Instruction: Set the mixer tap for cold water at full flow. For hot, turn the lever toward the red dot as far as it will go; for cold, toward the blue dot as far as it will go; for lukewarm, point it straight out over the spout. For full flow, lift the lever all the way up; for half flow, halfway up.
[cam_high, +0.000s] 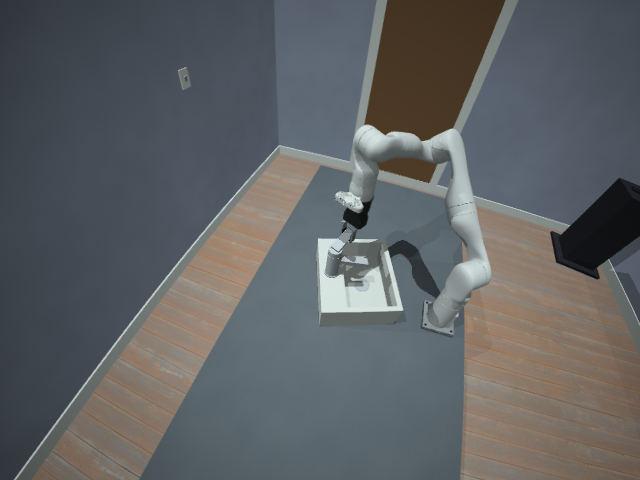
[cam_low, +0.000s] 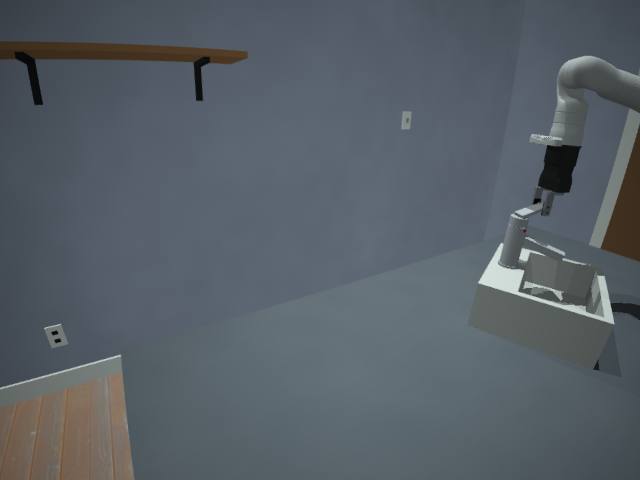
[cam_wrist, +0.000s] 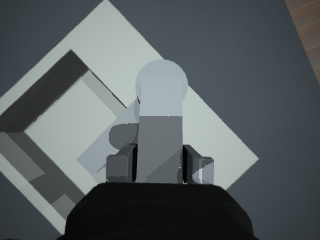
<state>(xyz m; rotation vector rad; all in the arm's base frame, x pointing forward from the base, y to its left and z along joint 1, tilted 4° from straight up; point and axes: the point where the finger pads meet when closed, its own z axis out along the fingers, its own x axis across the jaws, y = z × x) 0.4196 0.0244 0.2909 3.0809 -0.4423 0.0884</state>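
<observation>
A grey mixer tap (cam_high: 331, 263) stands midway along the left rim of a white basin (cam_high: 358, 283). Its flat lever (cam_wrist: 159, 145) runs from the round tap head toward my wrist camera. My gripper (cam_wrist: 159, 157) comes down from above and is shut on the lever's outer end, one finger on each side. In the exterior view the lever (cam_low: 529, 210) lies nearly level on the tap body (cam_low: 512, 241), with my gripper (cam_low: 544, 205) at its tip. A red dot (cam_low: 524, 230) shows on the tap body. The spout (cam_low: 545, 248) reaches out over the basin. The blue dot is hidden.
The arm's base plate (cam_high: 438, 318) stands on the floor right of the basin. A black box (cam_high: 599, 228) stands at the far right by the wall. A brown door (cam_high: 429, 77) is behind the arm. A wall shelf (cam_low: 121, 54) hangs high up, far from the basin.
</observation>
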